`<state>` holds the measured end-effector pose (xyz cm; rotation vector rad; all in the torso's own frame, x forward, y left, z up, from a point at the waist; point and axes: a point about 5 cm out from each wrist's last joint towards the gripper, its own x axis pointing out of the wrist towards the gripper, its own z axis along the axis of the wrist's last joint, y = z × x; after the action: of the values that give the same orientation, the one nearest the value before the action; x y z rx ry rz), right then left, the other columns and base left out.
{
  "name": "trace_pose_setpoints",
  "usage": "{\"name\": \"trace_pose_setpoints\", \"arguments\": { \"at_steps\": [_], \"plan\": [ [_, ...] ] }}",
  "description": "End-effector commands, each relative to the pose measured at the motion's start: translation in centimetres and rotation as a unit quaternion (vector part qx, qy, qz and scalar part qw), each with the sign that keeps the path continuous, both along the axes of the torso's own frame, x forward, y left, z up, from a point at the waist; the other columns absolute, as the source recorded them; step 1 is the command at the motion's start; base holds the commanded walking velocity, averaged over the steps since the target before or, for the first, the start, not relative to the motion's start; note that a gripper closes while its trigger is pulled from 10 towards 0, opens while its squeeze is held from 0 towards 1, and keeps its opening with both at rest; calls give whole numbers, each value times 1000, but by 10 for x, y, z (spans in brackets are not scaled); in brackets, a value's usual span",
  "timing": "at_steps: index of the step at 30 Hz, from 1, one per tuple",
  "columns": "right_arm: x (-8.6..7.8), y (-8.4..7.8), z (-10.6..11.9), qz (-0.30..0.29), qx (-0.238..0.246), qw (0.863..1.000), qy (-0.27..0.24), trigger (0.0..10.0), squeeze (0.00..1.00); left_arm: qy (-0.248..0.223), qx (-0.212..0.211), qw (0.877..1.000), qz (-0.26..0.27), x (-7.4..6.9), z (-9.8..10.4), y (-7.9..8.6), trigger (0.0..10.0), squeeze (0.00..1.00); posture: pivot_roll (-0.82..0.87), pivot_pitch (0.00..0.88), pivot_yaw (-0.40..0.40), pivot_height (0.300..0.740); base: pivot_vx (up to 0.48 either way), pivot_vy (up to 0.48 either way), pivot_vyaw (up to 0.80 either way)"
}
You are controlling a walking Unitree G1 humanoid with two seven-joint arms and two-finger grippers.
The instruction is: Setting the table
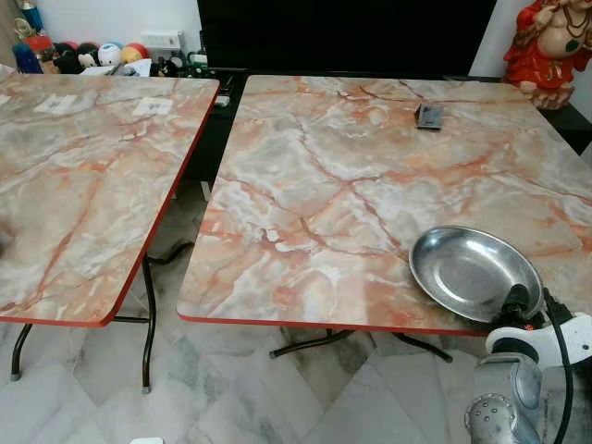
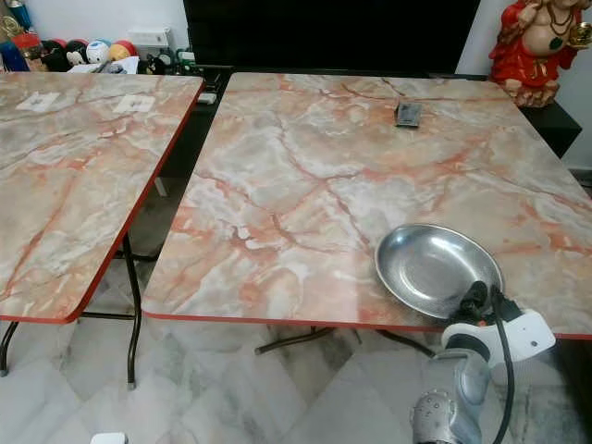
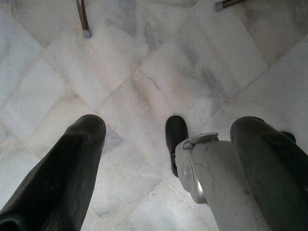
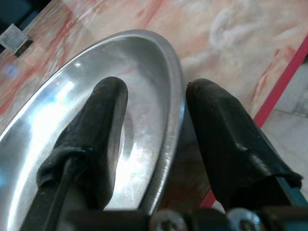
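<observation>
Resting near the front edge of the right-hand marble table [image 1: 370,185], the steel plate [image 1: 467,268] has its rim between the right gripper [image 4: 156,120]'s spread fingers, one inside the dish, one outside, neither visibly pressing. A small dark object [image 1: 429,116] lies far back; a red figurine [image 1: 548,42] stands beyond. Over floor tiles [image 3: 144,72], the left gripper [image 3: 166,139] hangs with fingers apart.

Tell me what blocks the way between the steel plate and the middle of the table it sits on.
Nothing visible. The steel plate sits at the near edge of the marble table, right gripper straddling its rim. The only other item, a small dark object, lies at the far side.
</observation>
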<state>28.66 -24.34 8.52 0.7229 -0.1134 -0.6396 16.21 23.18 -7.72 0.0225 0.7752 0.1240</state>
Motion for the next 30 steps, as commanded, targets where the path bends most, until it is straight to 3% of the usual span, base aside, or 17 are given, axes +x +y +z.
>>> {"name": "trace_pose_setpoints", "arguments": {
  "at_steps": [1, 14, 30],
  "plan": [
    [-4, -2, 2, -8, -6, 1000, -2, 10000, 0, 15, -1, 1000, 7, -8, -3, 4, 10000, 0, -19, 138, -6, 740, 0, 0, 0],
    [-8, 0, -3, -14, -1, 1000, 6, 10000, 0, 6, -3, 1000, -1, -6, -2, 0, 10000, 0, -22, 141, -9, 740, 0, 0, 0],
    [-27, -1, 14, -26, -53, 998, -6, 10000, 0, 3, -8, 1000, -4, -5, -2, -2, 10000, 0, -36, 145, -4, 740, 0, 0, 0]
  ]
}}
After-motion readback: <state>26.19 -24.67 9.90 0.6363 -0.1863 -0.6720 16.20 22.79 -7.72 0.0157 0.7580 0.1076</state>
